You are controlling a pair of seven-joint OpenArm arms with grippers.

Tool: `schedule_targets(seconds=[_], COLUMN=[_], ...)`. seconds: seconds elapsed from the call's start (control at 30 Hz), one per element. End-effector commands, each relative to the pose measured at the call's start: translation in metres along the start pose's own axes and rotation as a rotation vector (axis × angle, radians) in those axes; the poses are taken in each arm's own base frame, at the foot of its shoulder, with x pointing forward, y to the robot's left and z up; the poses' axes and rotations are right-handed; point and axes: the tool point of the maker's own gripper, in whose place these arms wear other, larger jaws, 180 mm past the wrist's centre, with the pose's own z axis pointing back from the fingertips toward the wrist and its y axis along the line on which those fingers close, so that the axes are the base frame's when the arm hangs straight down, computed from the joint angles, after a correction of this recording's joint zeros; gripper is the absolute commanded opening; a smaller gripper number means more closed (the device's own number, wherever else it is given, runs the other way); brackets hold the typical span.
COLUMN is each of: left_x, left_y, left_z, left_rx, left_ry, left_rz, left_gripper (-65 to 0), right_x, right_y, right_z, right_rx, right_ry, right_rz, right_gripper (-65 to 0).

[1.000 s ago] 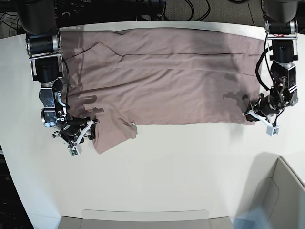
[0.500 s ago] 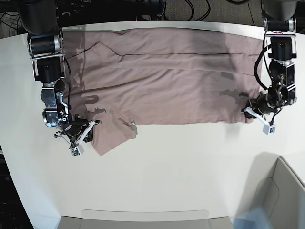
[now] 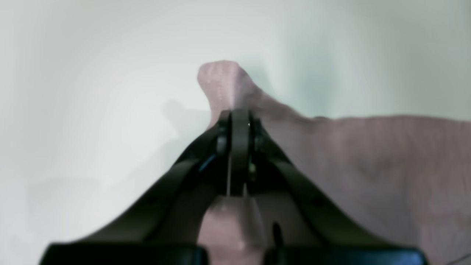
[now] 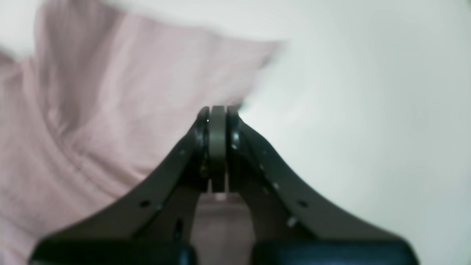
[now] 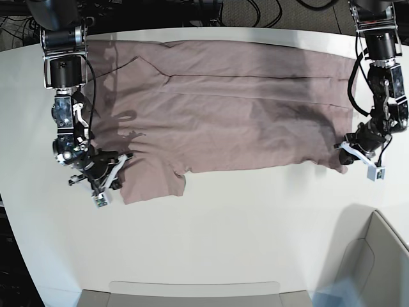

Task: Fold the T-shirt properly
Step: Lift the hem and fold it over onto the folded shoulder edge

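Two corners of the T-shirt [image 5: 223,115] are being pinched, one by each tool, so the step in hand is judged to be the grasp that begins a fold. The shirt is lying spread across the far half of the tabletop [image 5: 243,224], with its near edge facing the open white surface. The left tool [image 5: 350,148] is being seen pressed together on the shirt's near corner at the base view's right; in its wrist view a pink tip [image 3: 220,82] is poking out beyond the closed jaws. The right tool [image 5: 108,171] is likewise clamped on cloth at the sleeve end, on the base view's left, with pink fabric showing under and behind its jaws in its own wrist view. The next move is judged to call for both corners being lifted together and carried evenly, so that the cloth is being folded without slack or twist. How many layers are being gripped cannot be told, since the jaws are covering the pinch. Both wrist views are blurred, the neck label is not being made out, and the shirt's far edge is lying close to the tabletop's rim.
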Motion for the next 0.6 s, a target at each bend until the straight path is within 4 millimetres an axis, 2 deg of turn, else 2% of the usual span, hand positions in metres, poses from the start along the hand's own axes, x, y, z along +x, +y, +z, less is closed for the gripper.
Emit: schedule_targets(seconds=[0.0, 0.07, 0.17, 0.3, 0.4, 0.57], left_x=[0.019, 0.014, 0.011, 0.014, 0.011, 0.010], left_y=[0.003, -0.001, -0.007, 0.000, 0.005, 0.012], left_z=[0.009, 0.013, 0.022, 0.043, 0.054, 0.071], left_rx=[0.009, 0.003, -0.002, 0.023, 0.044, 0.071], left_ry=[-0.050, -0.046, -0.057, -0.096, -0.057, -0.030], left_rz=[-0.029, -0.049, -0.077, -0.080, -0.085, -0.051], left_gripper=[-65.0, -65.0, -65.0, -65.0, -65.0, -65.0], right_x=[0.026, 0.030, 0.029, 0.023, 0.017, 0.005], right_y=[-0.020, -0.025, -0.020, -0.012, -0.006, -0.014], right_z=[0.012, 0.024, 0.034, 0.049, 0.057, 0.080], right_rx=[-0.046, -0.069, -0.072, -0.076, -0.074, -0.118], right_ry=[-0.066, -0.074, -0.077, -0.087, -0.092, -0.112], right_rz=[-0.002, -0.001, 0.022, 0.068, 0.079, 0.050], right_gripper=[-65.0, -65.0, -65.0, -65.0, -65.0, -65.0])
